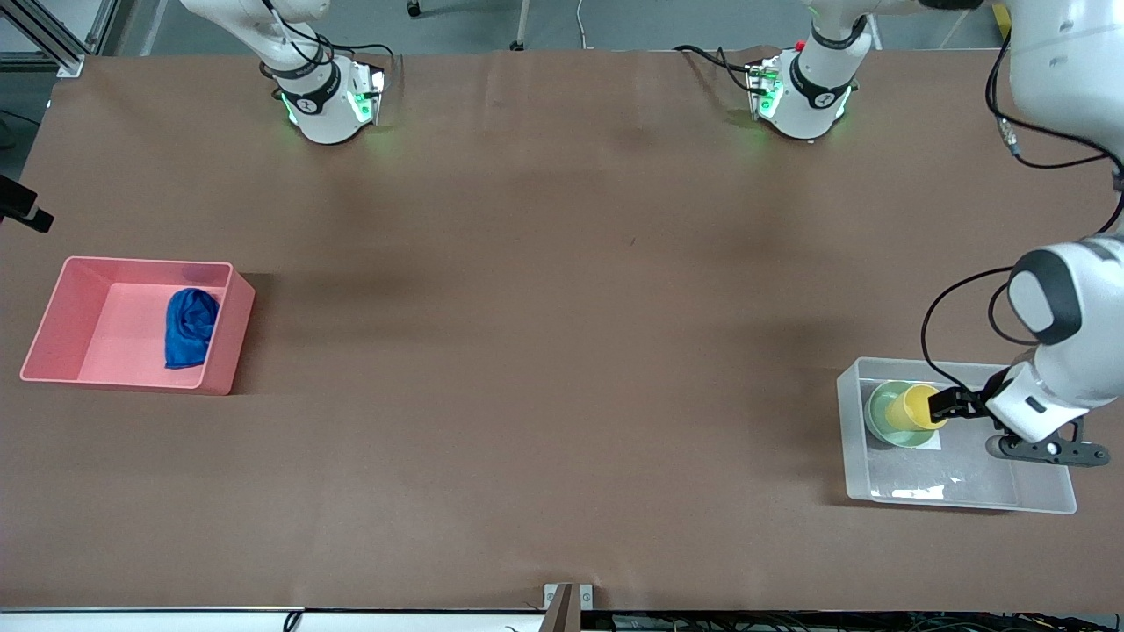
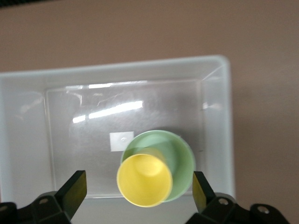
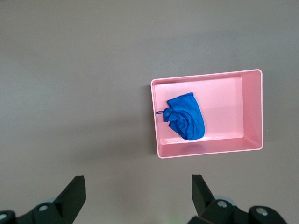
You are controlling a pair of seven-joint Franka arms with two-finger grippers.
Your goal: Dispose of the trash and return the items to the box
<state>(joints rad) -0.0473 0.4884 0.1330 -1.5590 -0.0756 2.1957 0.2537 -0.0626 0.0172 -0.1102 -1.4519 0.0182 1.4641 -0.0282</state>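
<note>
Yellow cup (image 2: pixel 144 179) in clear box, L jaws wide open

No readable text, brand or number anywhere, small white sticker (image 2: pixel 121 141) on the floor of the clear box (image 2: pixel 219 116) appears blank, markings on the arm bases too small to make out

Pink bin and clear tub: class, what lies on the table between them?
Nothing: the front view shows only bare brown table between pink bin and clear tub.
</note>
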